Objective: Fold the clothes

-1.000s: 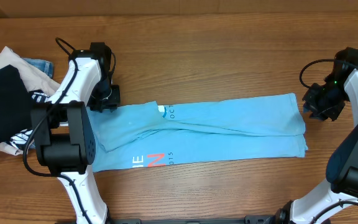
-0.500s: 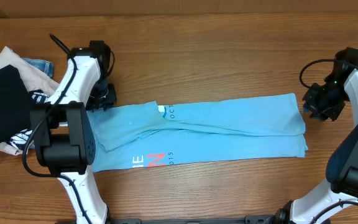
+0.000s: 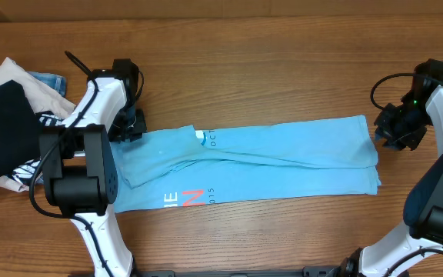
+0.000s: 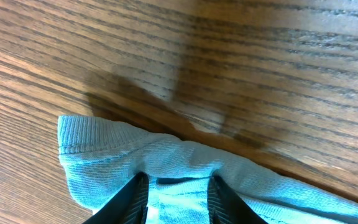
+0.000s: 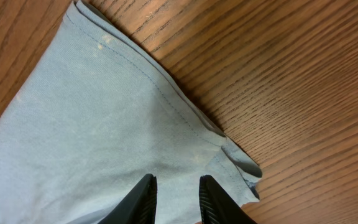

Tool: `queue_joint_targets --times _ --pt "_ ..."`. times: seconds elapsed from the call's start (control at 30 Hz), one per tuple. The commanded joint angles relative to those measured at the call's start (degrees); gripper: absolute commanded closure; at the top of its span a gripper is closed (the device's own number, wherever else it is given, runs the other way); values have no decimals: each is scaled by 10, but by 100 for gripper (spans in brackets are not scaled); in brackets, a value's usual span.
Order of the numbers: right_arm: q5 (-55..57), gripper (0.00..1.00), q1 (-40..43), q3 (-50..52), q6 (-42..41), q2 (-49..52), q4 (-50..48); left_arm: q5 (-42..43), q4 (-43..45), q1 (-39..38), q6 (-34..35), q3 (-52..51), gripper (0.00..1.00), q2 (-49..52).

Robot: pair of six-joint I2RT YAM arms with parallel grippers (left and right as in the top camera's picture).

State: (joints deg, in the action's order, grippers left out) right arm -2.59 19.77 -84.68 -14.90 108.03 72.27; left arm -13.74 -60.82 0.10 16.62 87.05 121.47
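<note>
Jaws on the left are about to close on one end of the shirt (image 3: pixel 268 158), a lengthwise-folded strip on the tabletop (image 3: pixel 268 61) between both pairs; whether the right jaws grip is unclear, and crosswise folds seemingly remain.

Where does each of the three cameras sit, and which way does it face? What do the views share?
Overhead: above the table, facing straight down; both arms show, left gripper and right gripper at opposite ends of the T-shirt.
Left wrist: on the left arm, looking along its two fingers at the shirt's bunched edge.
Right wrist: on the right arm, looking along its two fingers at a hemmed corner.
All three share the T-shirt and the table.
</note>
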Motion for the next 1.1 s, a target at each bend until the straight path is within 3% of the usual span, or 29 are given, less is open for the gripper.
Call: queue_joint_targets --times 0.0,0.23,0.4,0.53,0.7,0.77,0.83,1.07 --pt "-1 73 -2 3 3 -6 0 26 7 3 -2 -6 70 -16" --pt "-1 73 -2 3 3 -6 2 33 9 3 -3 -6 74 -16" --pt "-1 73 -2 3 3 -6 2 33 8 3 -6 -6 96 -16" --pt "0 73 -2 3 3 -6 0 80 -18 2 -36 13 96 -16" --pt "-1 73 -2 3 3 -6 0 266 -40 2 -158 63 96 -51" --pt "0 73 -2 3 3 -6 0 410 -54 2 -258 66 96 -86" --pt "2 73 -2 3 3 -6 -1 486 -85 -1 -318 66 96 -112" --pt "2 73 -2 3 3 -6 -4 491 -183 -30 -382 58 96 -122"
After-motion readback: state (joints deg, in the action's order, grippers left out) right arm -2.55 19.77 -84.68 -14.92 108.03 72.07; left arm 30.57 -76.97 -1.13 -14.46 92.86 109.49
